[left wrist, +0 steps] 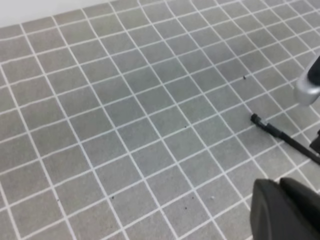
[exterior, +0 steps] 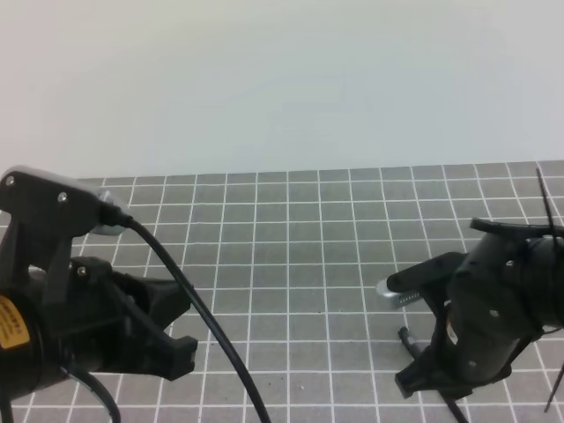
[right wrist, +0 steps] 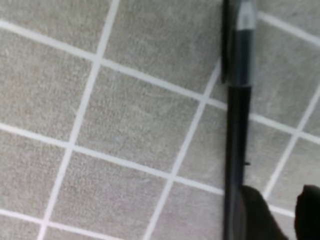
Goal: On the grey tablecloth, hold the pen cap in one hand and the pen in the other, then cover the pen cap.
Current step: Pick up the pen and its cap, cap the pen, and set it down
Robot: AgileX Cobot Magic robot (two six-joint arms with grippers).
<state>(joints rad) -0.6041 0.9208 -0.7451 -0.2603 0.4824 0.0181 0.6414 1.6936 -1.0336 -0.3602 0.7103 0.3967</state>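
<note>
The pen (right wrist: pixel 235 150) lies flat on the grey tablecloth (exterior: pixel 291 264), near the right side of the cloth and under the right gripper (exterior: pixel 397 337). In the right wrist view it runs almost straight up the picture. Its upper part is a little thicker, with a lighter grey band and what looks like a clip along the left edge. This thicker part appears to be the pen cap (right wrist: pixel 240 45), already pushed on the pen, though the picture is blurred and the joint is not sharp.

The right gripper is slightly open. In the high view its two fingers are close together, by the pen, and it does not grasp anything. In the wrist view a dark fingertip (right wrist: pixel 255 215) is just beside the lower part of the pen; whether it touches the pen cannot be told.

The left gripper (exterior: pixel 183 335) is clenched with nothing seen between its fingers. It hangs over the cloth well apart from the pen. In its own wrist view the pen (left wrist: pixel 282 136) lies alone on the squares towards the right edge.

Judging from this, the main work seems finished: cap and pen are one piece, set down on the cloth and released. What is left is probably only for both arms to move away from it. If the cap is not pressed fully home, the pictures do not show it.
</note>
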